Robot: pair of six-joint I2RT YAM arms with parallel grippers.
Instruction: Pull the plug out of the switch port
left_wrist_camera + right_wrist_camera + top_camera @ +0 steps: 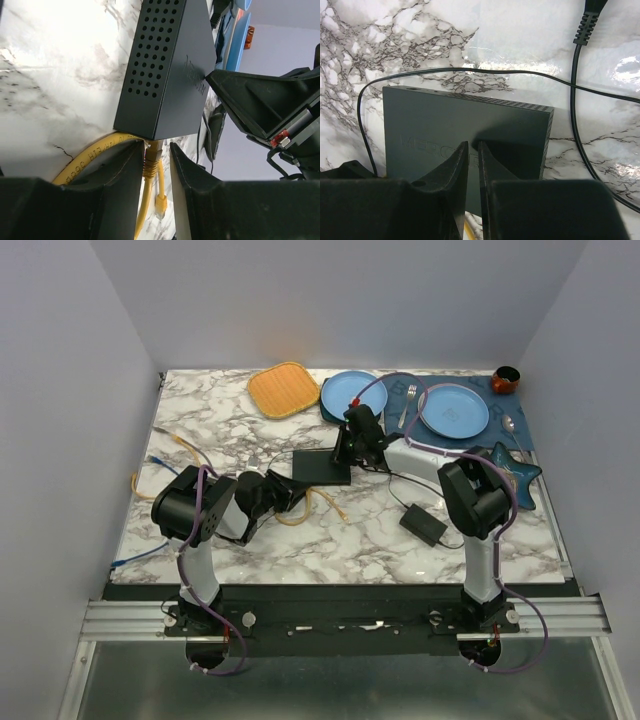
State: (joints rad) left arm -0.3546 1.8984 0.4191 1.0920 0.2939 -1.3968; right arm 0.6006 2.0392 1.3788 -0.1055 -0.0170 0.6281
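The flat black switch point(322, 467) lies mid-table; the left wrist view shows its perforated side point(155, 55). A yellow plug point(151, 159) sits in a port at the switch's near corner, its cable point(312, 504) looping away. My left gripper point(157, 150) is open, its fingers point(125, 180) straddling the plug; the plug touches the left finger, with a gap to the other. A second, loose yellow plug point(161, 204) lies on the marble behind. My right gripper point(474, 145) is shut with nothing between its fingers, tips resting on the switch's top point(435, 120).
A black power brick point(423, 525) with its cord point(580, 125) lies right of the switch. At the back are an orange mat point(284, 389), two blue plates point(349, 393) point(453, 410), a fork, a spoon and a brown cup point(506, 379). Loose cables point(185, 447) lie left.
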